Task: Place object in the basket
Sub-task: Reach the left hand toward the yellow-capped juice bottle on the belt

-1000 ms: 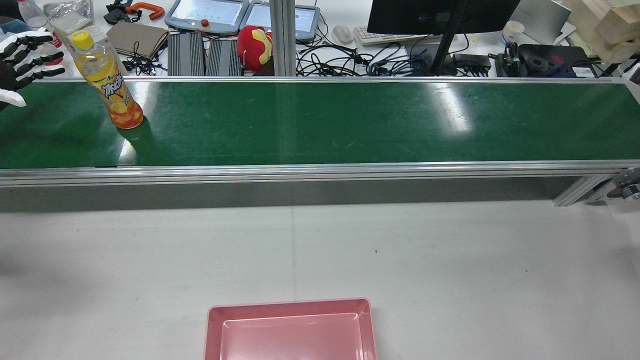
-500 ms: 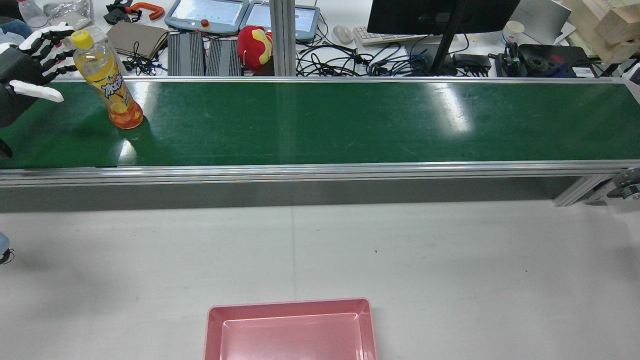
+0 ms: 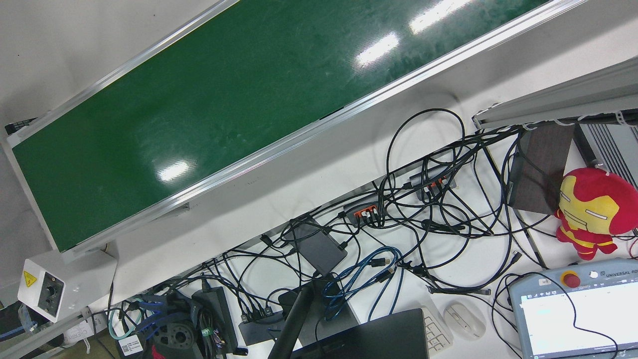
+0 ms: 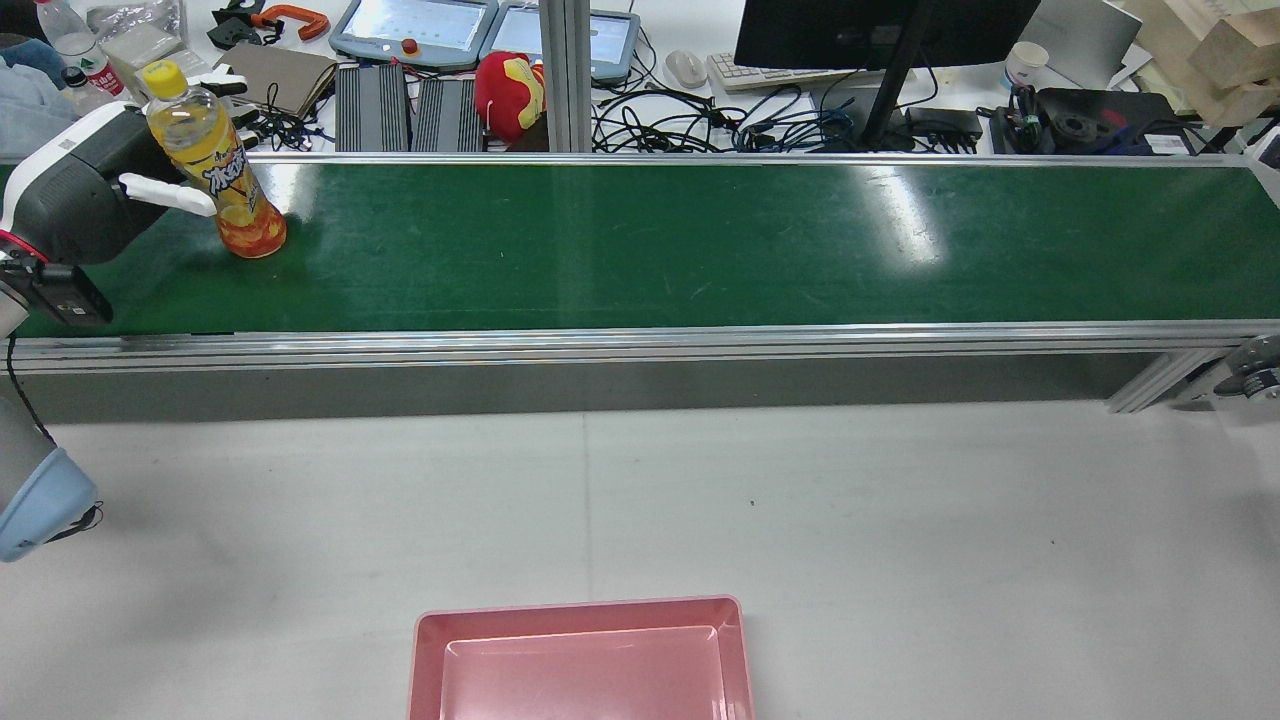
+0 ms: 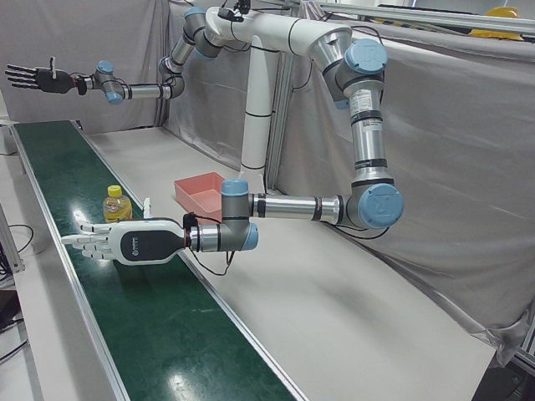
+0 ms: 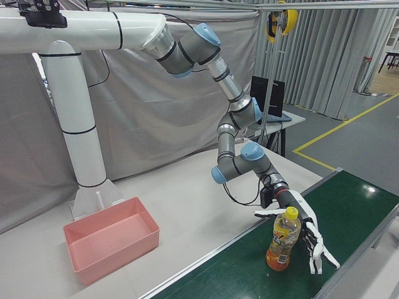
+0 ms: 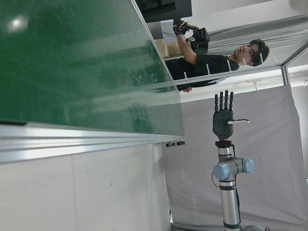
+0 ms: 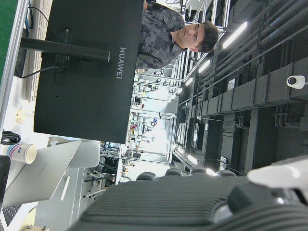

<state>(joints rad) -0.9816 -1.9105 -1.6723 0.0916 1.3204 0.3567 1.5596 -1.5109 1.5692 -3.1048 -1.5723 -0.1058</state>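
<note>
An orange-drink bottle [image 4: 212, 165] with a yellow cap stands upright at the left end of the green belt [image 4: 700, 240]. My left hand [image 4: 95, 190] is open beside it. Its thumb crosses in front of the bottle and its fingertips [image 4: 228, 88] show behind the cap. I cannot tell if they touch. The right-front view shows the bottle [image 6: 283, 240] in front of the spread left hand [image 6: 312, 240]; the left-front view shows the bottle [image 5: 116, 203] just beyond the left hand [image 5: 125, 242]. My right hand [image 5: 38, 79] is raised high, open and empty. The pink basket [image 4: 580, 660] sits empty on the grey table.
Beyond the belt lie cables [image 3: 398, 209], a red plush toy [image 4: 510, 90], teach pendants [image 4: 415, 28] and a monitor [image 4: 880, 30]. A person [image 7: 211, 60] stands past the belt's far end. An aluminium rail [image 4: 640, 345] separates the belt from the basket's table.
My left hand has moved right from the view's left edge until it reaches around the bottle. The bottle has stayed in place.
</note>
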